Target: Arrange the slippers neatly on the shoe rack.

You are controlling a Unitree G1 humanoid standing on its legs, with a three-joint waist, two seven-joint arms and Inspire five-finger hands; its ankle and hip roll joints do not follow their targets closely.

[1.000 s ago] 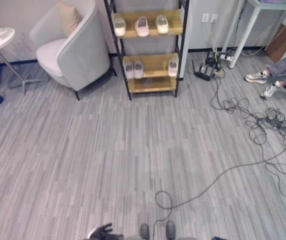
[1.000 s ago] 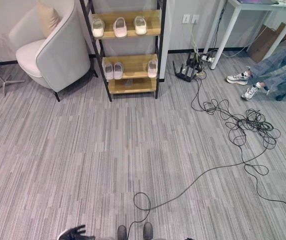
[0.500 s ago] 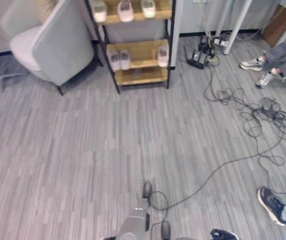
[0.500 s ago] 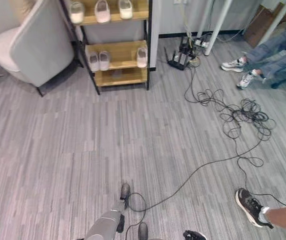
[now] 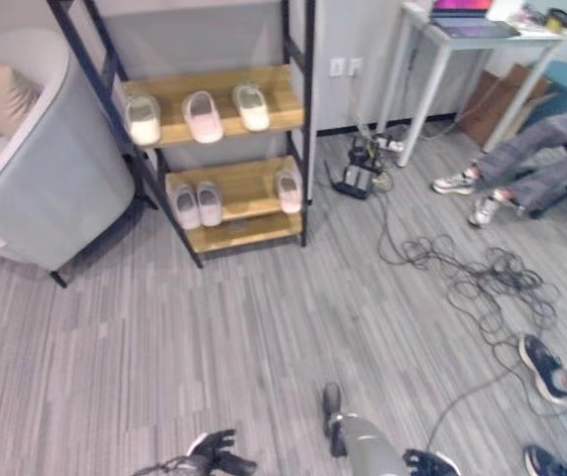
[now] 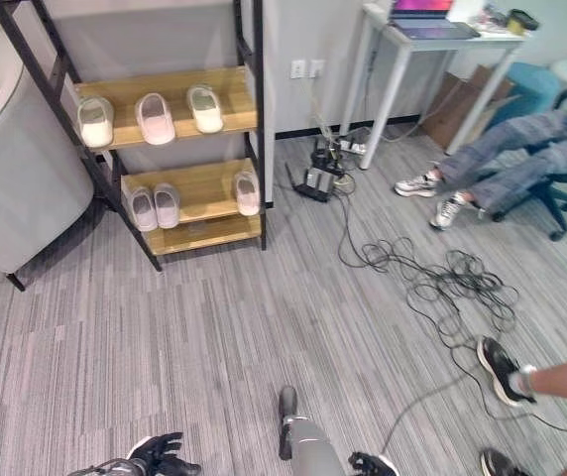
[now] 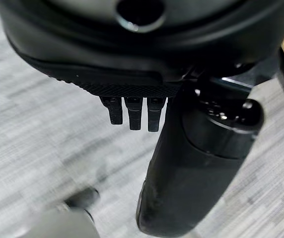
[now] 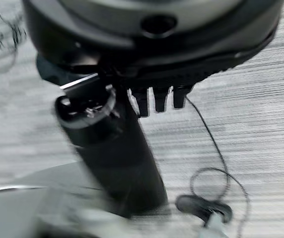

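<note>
The black-framed shoe rack with wooden shelves stands against the far wall. Three pale slippers lie side by side on its upper shelf: a cream one, a pink one and a white one. On the lower shelf a pair of pinkish slippers sits at the left and a single slipper at the right. My left hand hangs low over the floor, far from the rack, open with nothing in it. My right hand is also low, open and holds nothing.
A grey armchair stands left of the rack. Right of it are a white desk, a router and power strip, and tangled cables. A seated person's legs and another person's shoe are at the right.
The whole picture has shifted, so the camera has moved; the rack now shows at the upper left. The slippers keep their places on the shelves. My left hand shows again at the bottom edge.
</note>
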